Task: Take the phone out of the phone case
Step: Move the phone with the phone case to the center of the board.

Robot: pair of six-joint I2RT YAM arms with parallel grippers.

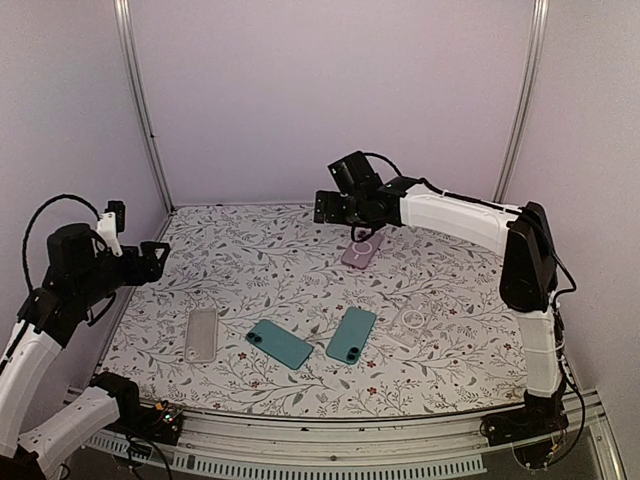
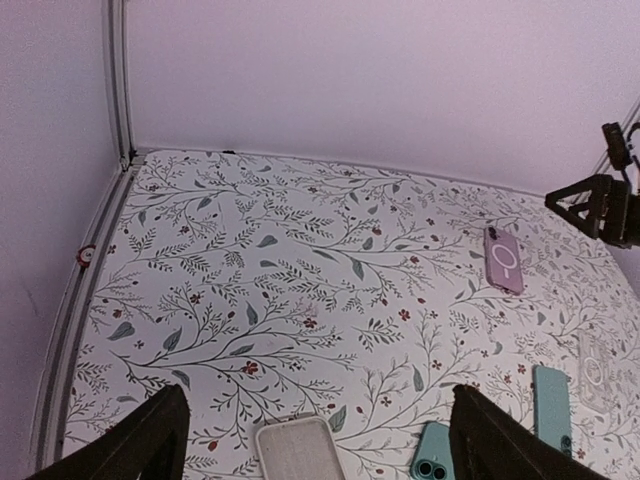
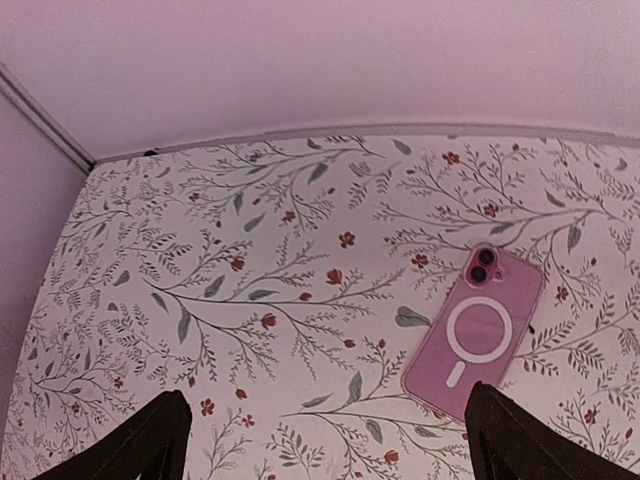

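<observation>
Pink phone point(image 3: 478, 338), cased in clear plastic with a white ring on its back, lies flat and camera side up on the flowered table point(image 1: 300, 270), toward the far edge, and nothing is touching it.

We start at our right gripper point(image 1: 322, 207): jaws spread wide, empty, hanging in the air near that phone, which sits off toward the right-hand finger in the wrist view.

Over to our left gripper point(image 1: 155, 256): also spread wide, holding nothing, up over the left rim of the table and well apart from everything on it.

Moving out to the near side, we see a pale empty case point(image 1: 201, 333) on the left. Next come the left teal phone point(image 1: 280, 343) and the right teal phone point(image 1: 351, 334), angled toward each other. A clear ringed case point(image 1: 410, 325) lies just beside them on the right.
</observation>
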